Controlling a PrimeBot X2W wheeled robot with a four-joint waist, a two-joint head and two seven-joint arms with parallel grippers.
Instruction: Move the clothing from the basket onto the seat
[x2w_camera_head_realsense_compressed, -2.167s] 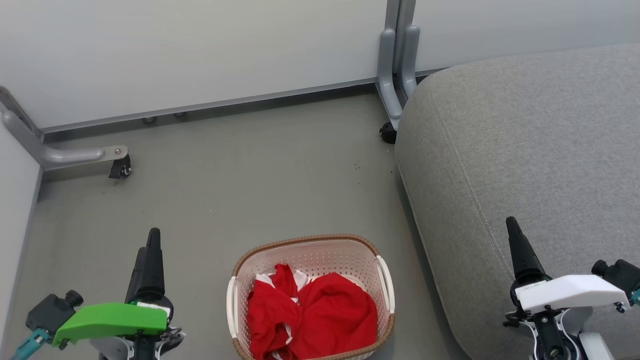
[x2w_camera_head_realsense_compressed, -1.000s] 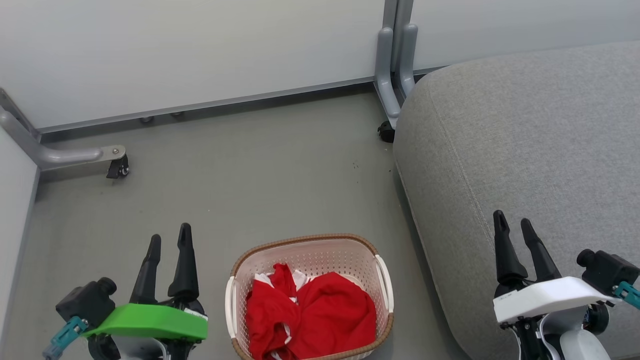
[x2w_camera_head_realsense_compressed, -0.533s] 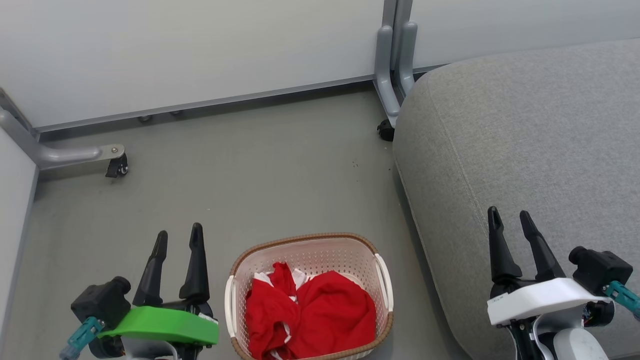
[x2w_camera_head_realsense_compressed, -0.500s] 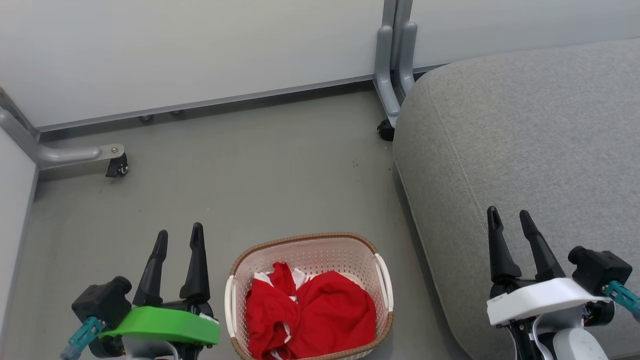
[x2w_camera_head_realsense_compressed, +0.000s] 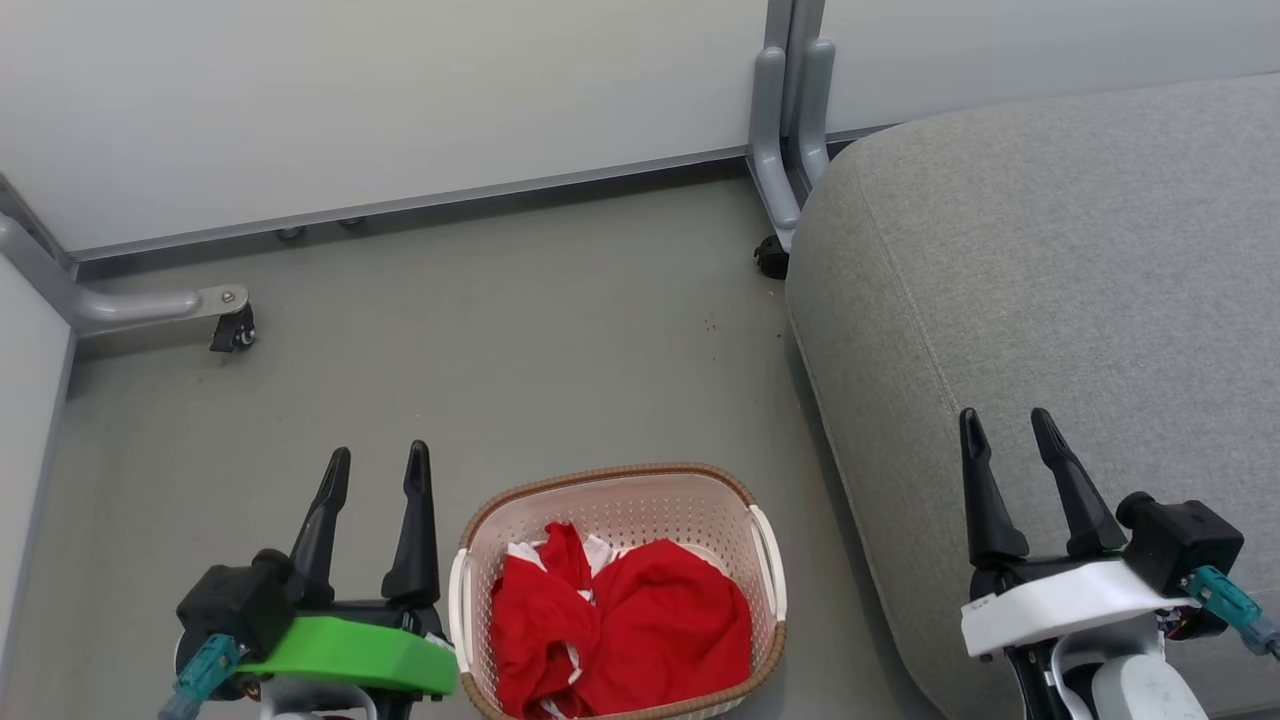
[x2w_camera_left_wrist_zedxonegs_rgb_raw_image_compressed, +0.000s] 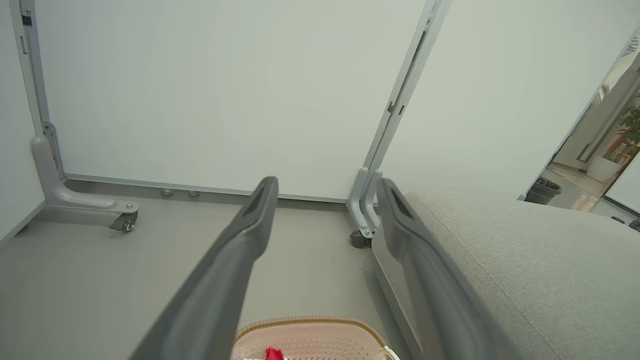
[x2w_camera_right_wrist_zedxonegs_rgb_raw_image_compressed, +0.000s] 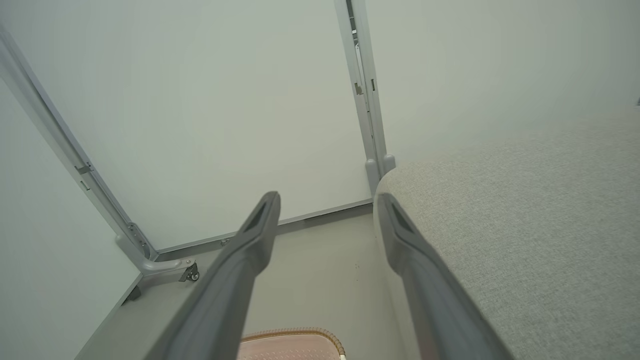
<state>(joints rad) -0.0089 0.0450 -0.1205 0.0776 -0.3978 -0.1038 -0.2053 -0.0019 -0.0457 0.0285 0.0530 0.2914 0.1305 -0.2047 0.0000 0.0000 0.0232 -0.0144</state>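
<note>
A cream perforated basket (x2w_camera_head_realsense_compressed: 620, 497) with a brown rim stands on the floor at the bottom centre and holds crumpled red clothing (x2w_camera_head_realsense_compressed: 620, 625) with white trim. The big grey seat (x2w_camera_head_realsense_compressed: 1050, 280) lies to its right. My left gripper (x2w_camera_head_realsense_compressed: 378, 462) hovers open just left of the basket, fingers pointing forward. Over the seat's front edge my right gripper (x2w_camera_head_realsense_compressed: 1003, 425) is open and empty too. The left wrist view has the basket rim (x2w_camera_left_wrist_zedxonegs_rgb_raw_image_compressed: 305, 322) and a scrap of the red clothing (x2w_camera_left_wrist_zedxonegs_rgb_raw_image_compressed: 272, 354) below its fingers (x2w_camera_left_wrist_zedxonegs_rgb_raw_image_compressed: 250, 225). The right wrist view catches the basket rim (x2w_camera_right_wrist_zedxonegs_rgb_raw_image_compressed: 292, 333) beside the seat (x2w_camera_right_wrist_zedxonegs_rgb_raw_image_compressed: 525, 210).
White partition panels (x2w_camera_head_realsense_compressed: 400, 90) close off the back, with grey wheeled feet at the left (x2w_camera_head_realsense_compressed: 225, 325) and by the seat's corner (x2w_camera_head_realsense_compressed: 775, 250). Another panel edge (x2w_camera_head_realsense_compressed: 25, 420) runs along the far left. Grey floor (x2w_camera_head_realsense_compressed: 520, 340) stretches between the basket and the wall.
Both grippers stayed open. The left gripper has moved right toward the basket, and the right one has drifted slightly left and up. The clothing lies as before.
</note>
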